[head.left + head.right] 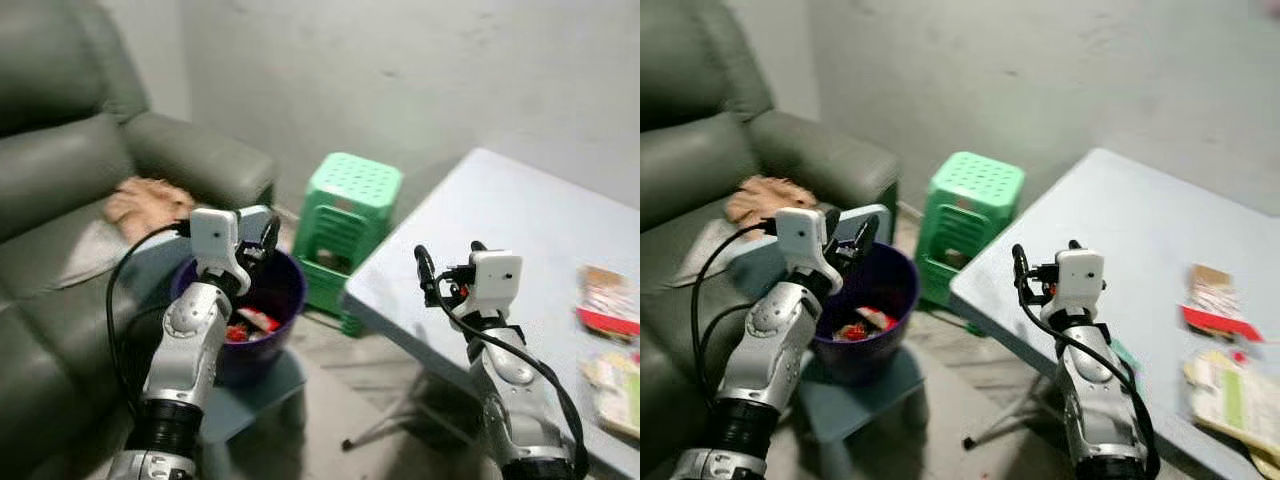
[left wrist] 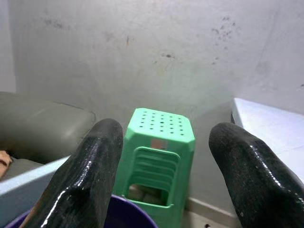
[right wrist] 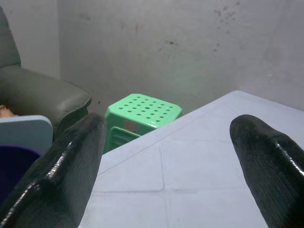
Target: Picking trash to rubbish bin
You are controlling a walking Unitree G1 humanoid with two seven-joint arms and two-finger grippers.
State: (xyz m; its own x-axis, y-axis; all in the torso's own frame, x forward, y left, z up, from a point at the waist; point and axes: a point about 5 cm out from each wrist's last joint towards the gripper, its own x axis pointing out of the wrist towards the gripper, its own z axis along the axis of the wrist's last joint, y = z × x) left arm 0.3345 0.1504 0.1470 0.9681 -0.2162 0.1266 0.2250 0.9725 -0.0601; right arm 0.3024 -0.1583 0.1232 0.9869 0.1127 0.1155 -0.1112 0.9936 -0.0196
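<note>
My left gripper [image 1: 262, 238] hangs spread wide and empty right over the purple rubbish bin [image 1: 285, 290], so swinging away low could clip its rim and tip it. My right gripper [image 3: 166, 161] is likewise parted and bare above the table [image 1: 500, 215] corner, the wrappers [image 1: 605, 300] lying well off to its right.

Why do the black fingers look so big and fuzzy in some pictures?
Left wrist view: the left hand fingers sit close to the camera, soft-edged and shiny. Right wrist view: same for the right hand. Eye views: slightly soft, dim light.
</note>
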